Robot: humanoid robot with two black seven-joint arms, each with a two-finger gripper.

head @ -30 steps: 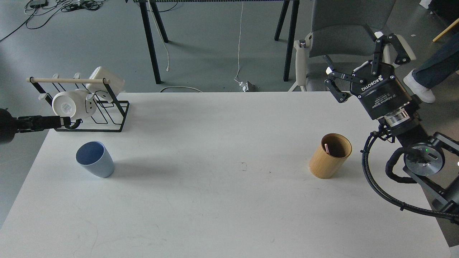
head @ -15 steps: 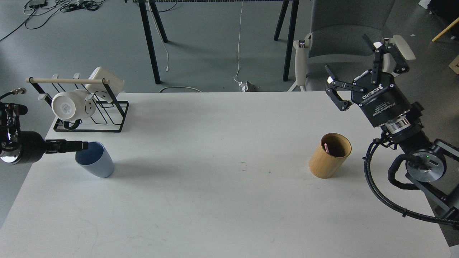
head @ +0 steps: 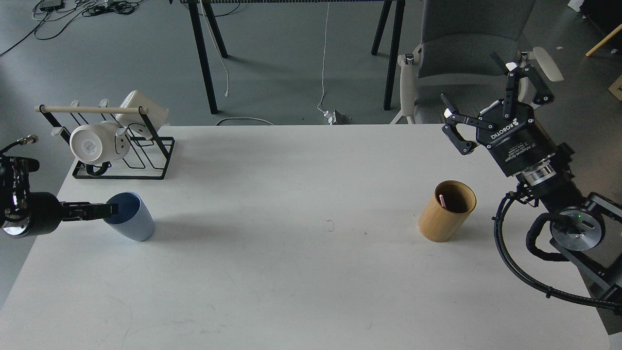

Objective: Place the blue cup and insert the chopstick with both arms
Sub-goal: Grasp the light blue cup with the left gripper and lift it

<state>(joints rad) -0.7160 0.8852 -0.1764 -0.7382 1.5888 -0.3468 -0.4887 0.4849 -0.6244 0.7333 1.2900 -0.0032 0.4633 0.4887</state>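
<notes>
The blue cup [head: 130, 217] stands upright on the white table [head: 291, 272] at the left. My left gripper [head: 111, 210] reaches in from the left edge, its tip over the cup's left rim. It is seen side-on as one thin bar, so its fingers cannot be told apart. A pink chopstick [head: 442, 201] shows only as a tip inside the tan wooden holder [head: 447, 211] at the right. My right gripper [head: 478, 85] is open and empty, raised behind and to the right of the holder.
A black wire rack [head: 124, 146] with white mugs and a pale wooden dowel stands at the table's back left corner. A grey chair [head: 461, 53] and black table legs stand on the floor beyond the far edge.
My left gripper has come down from beside the rack to the blue cup's left rim. My right gripper has shifted slightly and stays open. The cup and holder have not moved.
</notes>
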